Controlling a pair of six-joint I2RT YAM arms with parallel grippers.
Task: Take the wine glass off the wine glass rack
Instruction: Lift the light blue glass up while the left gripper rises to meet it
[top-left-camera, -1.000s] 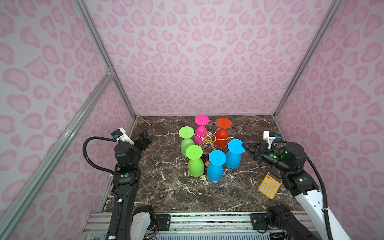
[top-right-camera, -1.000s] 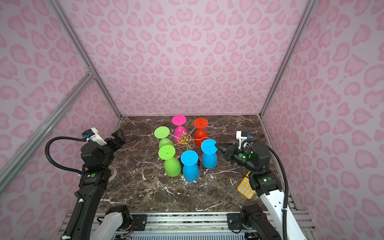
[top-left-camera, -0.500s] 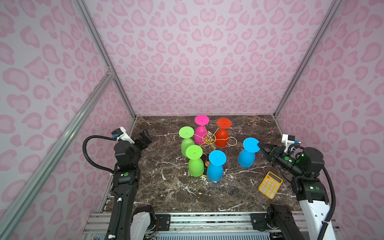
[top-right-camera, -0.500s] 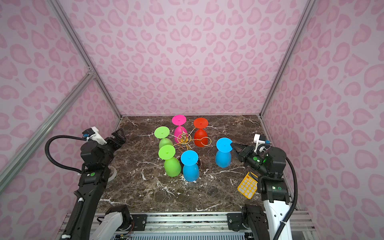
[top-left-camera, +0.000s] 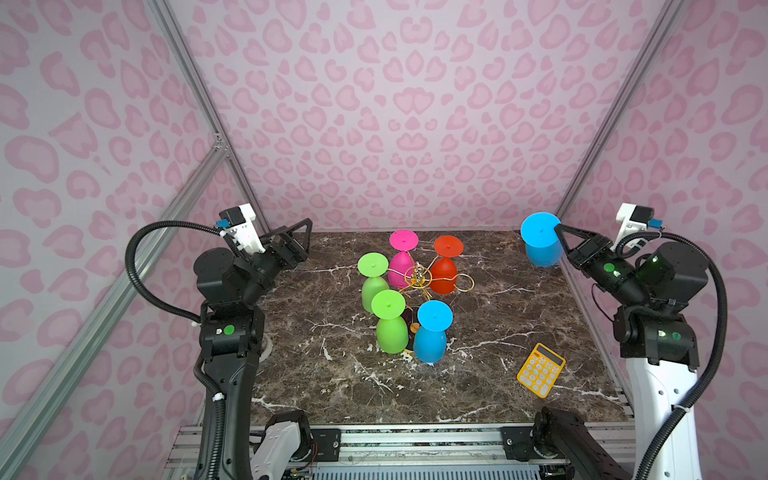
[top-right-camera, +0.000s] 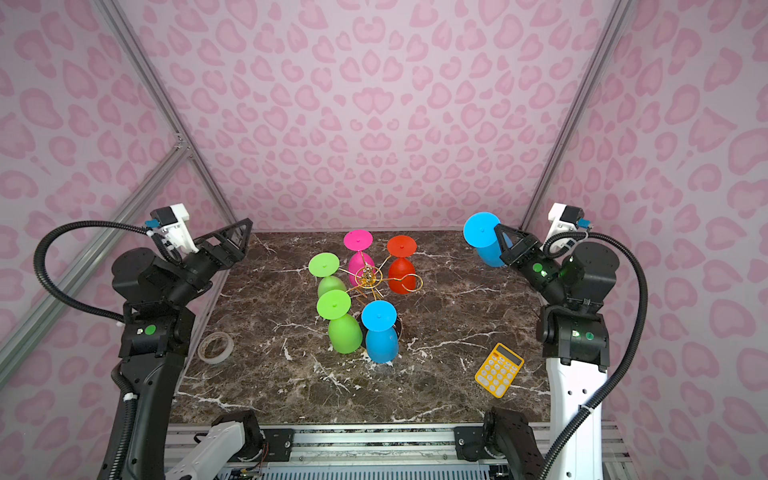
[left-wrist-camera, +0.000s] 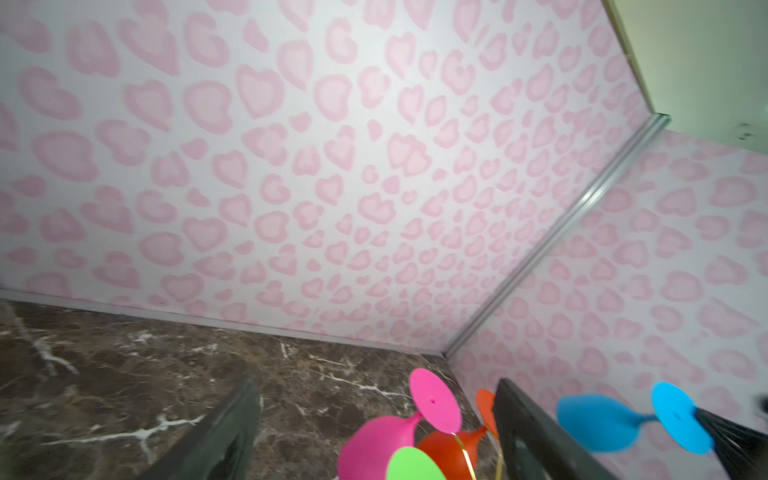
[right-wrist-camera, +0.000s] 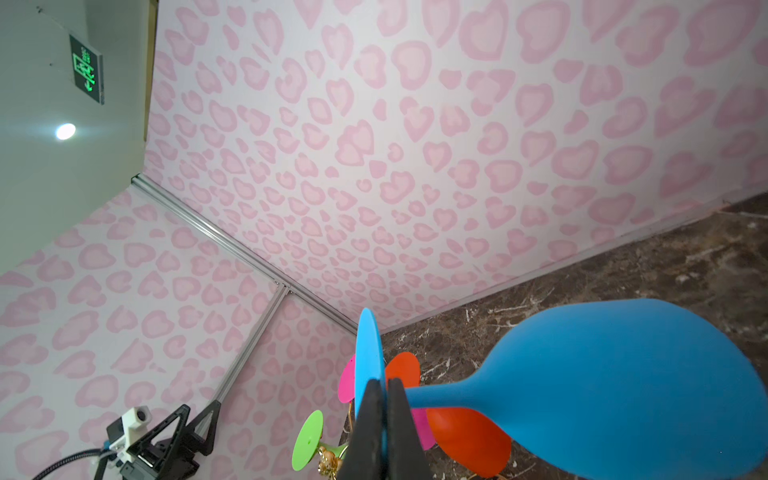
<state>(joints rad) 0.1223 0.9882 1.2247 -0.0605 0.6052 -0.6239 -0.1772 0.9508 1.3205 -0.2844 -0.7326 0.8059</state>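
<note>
The right gripper (top-left-camera: 557, 227) pinches the foot of a blue wine glass (top-left-camera: 540, 254) above the far right corner of the table (top-left-camera: 519, 299), well apart from the rack (top-left-camera: 417, 276); the left gripper (top-left-camera: 297, 243) stands wide, empty

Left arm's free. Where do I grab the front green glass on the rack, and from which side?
The front green glass hangs bowl-down on the wine glass rack, flat foot on top. Pinch the foot's outer edge, probably coming level from the front left: that side is clear of the hanging blue glass beside it.

clear: table (top-left-camera: 498, 299) right of wine glass rack (top-left-camera: 417, 276) | obstacles: calculator (top-left-camera: 540, 370), tape roll (top-right-camera: 215, 348)
</note>
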